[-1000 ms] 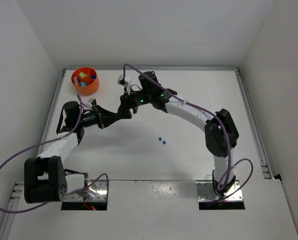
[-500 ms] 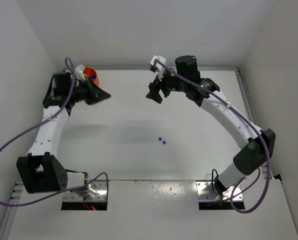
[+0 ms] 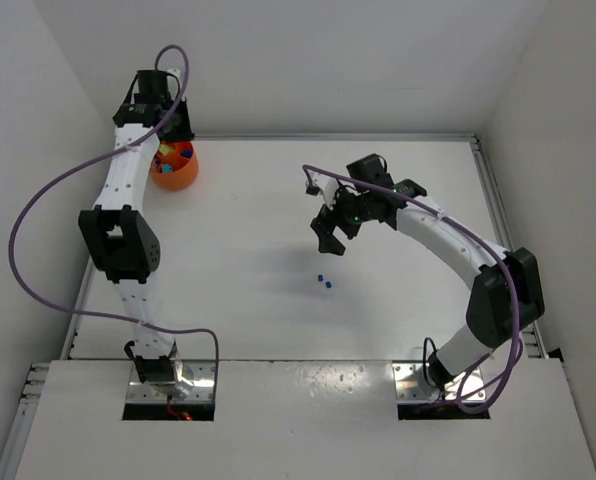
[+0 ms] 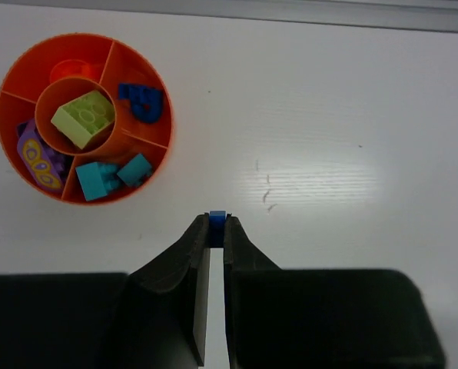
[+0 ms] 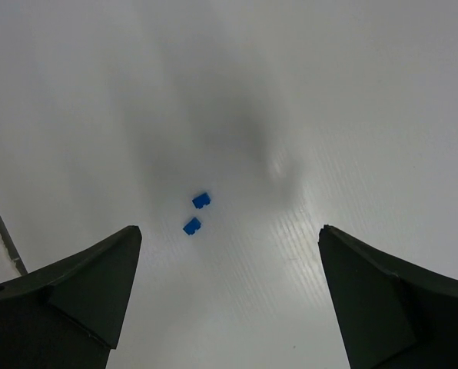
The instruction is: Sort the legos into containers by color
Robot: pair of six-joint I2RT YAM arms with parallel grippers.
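The tiny blue lego [image 4: 217, 217], a square bit, is clamped between the fingers of my left gripper [image 4: 217, 228], low in the frame's centre. The orange bowl [image 4: 166, 154] with sorted pieces is at upper left. My right gripper [image 5: 229, 231] is wide apart over two small blue legos [image 5: 201, 201].

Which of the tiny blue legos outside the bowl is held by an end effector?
The blue lego pinched in the left end effector, near the orange bowl; the other two blue bits lie loose on the table.
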